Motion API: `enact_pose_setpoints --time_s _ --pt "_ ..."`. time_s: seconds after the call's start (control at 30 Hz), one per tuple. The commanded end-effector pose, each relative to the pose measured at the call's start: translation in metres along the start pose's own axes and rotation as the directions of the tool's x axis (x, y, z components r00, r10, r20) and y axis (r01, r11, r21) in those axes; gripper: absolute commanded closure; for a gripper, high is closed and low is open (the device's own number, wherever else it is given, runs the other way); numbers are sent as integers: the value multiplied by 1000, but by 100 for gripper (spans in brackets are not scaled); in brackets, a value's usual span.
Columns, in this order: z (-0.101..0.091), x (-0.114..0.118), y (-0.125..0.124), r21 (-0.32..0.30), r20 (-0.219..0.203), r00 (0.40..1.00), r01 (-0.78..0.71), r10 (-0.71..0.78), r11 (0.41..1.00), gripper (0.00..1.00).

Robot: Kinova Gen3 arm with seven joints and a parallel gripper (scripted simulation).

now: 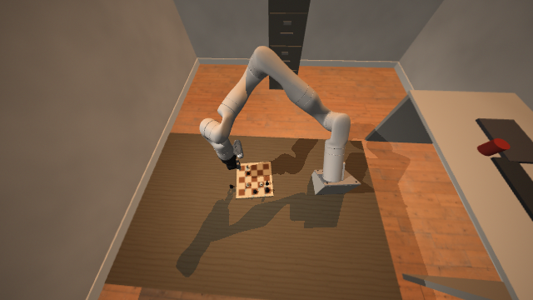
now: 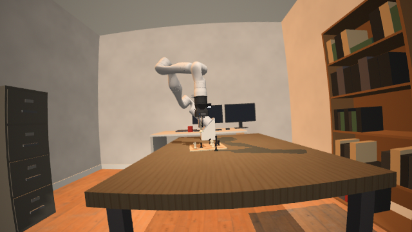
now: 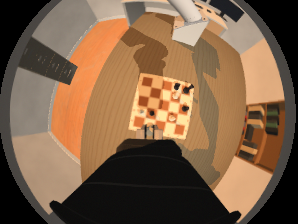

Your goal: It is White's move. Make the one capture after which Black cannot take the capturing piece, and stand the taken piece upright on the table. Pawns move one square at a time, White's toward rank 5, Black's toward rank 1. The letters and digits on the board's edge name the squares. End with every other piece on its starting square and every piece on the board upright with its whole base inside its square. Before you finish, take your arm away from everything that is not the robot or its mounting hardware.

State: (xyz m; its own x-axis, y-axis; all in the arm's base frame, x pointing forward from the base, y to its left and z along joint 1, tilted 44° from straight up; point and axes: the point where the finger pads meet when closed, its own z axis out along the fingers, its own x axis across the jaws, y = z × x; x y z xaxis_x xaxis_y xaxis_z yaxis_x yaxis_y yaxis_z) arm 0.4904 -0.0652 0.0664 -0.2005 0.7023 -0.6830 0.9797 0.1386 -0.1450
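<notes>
Chessboard (image 1: 254, 196) (image 2: 207, 149) (image 3: 134, 120) bears four black pieces (image 1: 255, 192) (image 2: 201, 145) (image 3: 185, 108) and three white pieces (image 1: 248, 184) (image 2: 195, 145) (image 3: 172, 118); hand (image 1: 238, 165) (image 2: 201, 126) (image 3: 149, 129) grips one pale piece (image 2: 201, 131) (image 3: 151, 127).

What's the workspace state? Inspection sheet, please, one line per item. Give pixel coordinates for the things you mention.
surface: wood-grain table (image 1: 250, 258) (image 2: 225, 174) (image 3: 107, 100), arm shadows across it
job's things: chessboard (image 1: 241, 192) (image 2: 196, 149) (image 3: 156, 92) flat, white and black pieces on it; one black piece (image 1: 231, 187) (image 2: 216, 145) upright on the table beside it
clutter: nothing seen by the board; red cylinder (image 1: 493, 147) (image 2: 190, 129) on a separate desk
gripper (image 1: 238, 165) (image 2: 201, 126) (image 3: 149, 129): shut on a light piece, type unreadable, at the board's edge
cables: nothing seen
surroundings: drawer cabinet (image 1: 287, 33) (image 2: 27, 113) (image 3: 47, 60), bookshelf (image 2: 370, 91) (image 3: 267, 162), walls
</notes>
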Motion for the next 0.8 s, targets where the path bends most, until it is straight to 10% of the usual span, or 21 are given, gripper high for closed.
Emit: enact_pose_setpoints --time_s 0.0,0.27,0.77 --pt "-1 0 1 -3 0 1000 0 0 1000 100" --pt "-2 -40 -4 -2 0 985 -173 173 985 100" --pt "-1 -40 -4 -2 0 985 -175 175 985 100"
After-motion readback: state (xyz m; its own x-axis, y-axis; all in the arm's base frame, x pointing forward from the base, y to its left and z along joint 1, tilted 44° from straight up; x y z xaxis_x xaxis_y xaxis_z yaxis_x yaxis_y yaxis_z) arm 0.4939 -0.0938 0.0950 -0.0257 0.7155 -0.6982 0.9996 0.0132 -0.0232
